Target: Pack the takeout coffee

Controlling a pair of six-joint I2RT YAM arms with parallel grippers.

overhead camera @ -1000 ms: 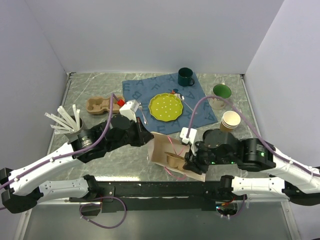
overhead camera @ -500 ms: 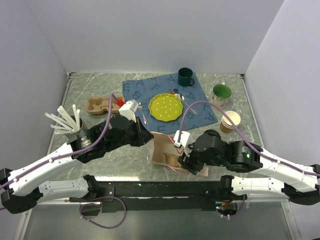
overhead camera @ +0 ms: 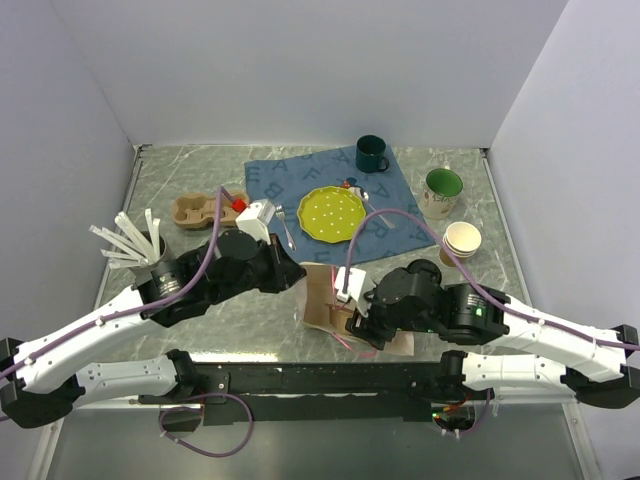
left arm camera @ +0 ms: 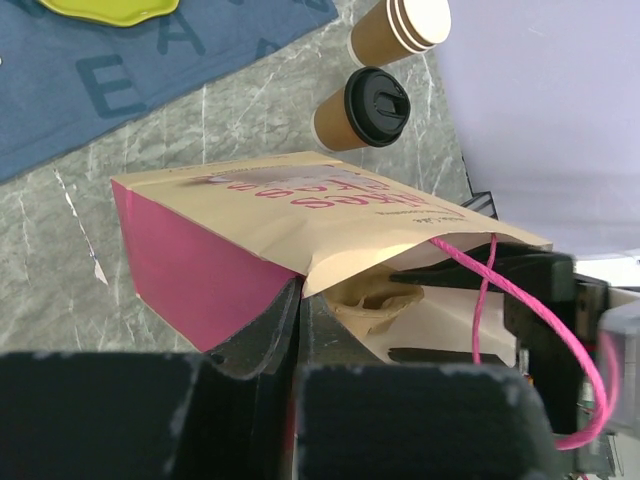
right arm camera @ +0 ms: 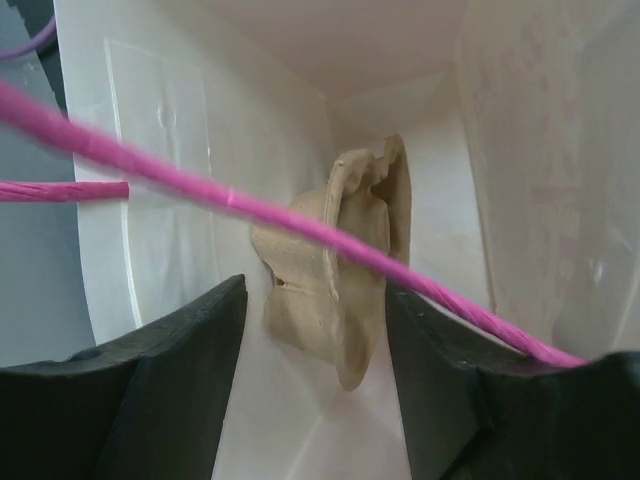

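The takeout coffee [left arm camera: 365, 107] stands upright on the table [left arm camera: 230, 140], outside the paper bag [left arm camera: 260, 215], on its far side and just beside the stack of lidless cups [left arm camera: 400, 28]; it is apart from both grippers. The left gripper [left arm camera: 300, 300] is clenched on the rim of the bag's mouth, on the side away from the coffee; the right gripper [right arm camera: 315, 295] reaches into the bag with its jaws spread, grasping nothing; a pulp cup carrier [right arm camera: 340, 270] lies in the bag just ahead of its fingers [right arm camera: 170, 390].
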